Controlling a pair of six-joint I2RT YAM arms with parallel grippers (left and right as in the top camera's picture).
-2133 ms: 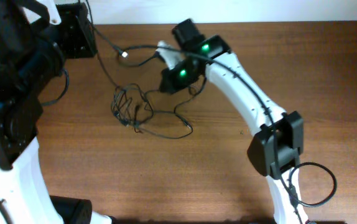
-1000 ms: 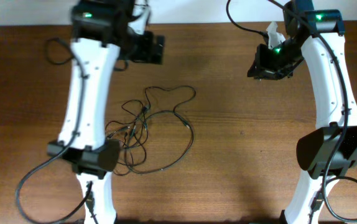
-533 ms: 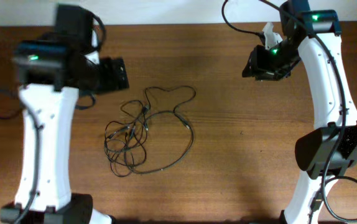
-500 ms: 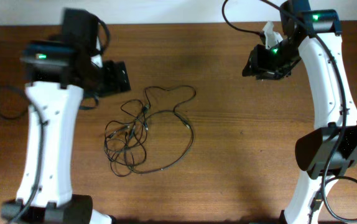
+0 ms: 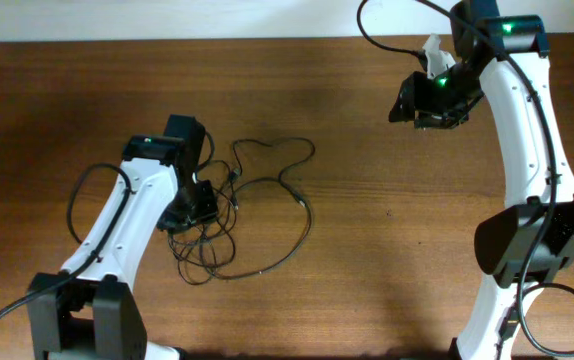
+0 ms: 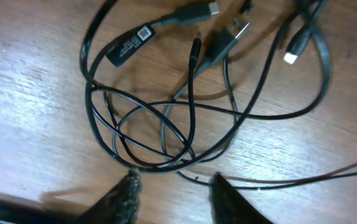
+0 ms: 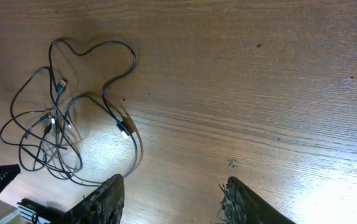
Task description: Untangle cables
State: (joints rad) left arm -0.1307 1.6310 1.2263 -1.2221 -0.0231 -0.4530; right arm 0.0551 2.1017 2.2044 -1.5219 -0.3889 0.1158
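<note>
The cables (image 5: 252, 205) lie as one loose tangle of thin black cords on the wooden table, left of centre. My left gripper (image 5: 193, 206) is above the tangle's left side. In the left wrist view its fingertips (image 6: 130, 186) stand apart, open, over bare wood, and the cable loops (image 6: 166, 134) with several plug ends lie just past the tips. One thin strand crosses the gap at the tips. My right gripper (image 5: 417, 103) hangs high at the back right, far from the cables (image 7: 66, 134). It (image 7: 173, 196) is open and holds nothing.
The table's back edge (image 5: 267, 40) runs along a pale wall. My left arm's own thick cable (image 5: 79, 195) loops out to the left of the arm. The right arm's base joint (image 5: 529, 240) stands at the front right.
My left arm has swung from the back left down over the left side of the tangle, and its fingers have widened. The right arm has moved over to the back right with its fingers a little wider.
</note>
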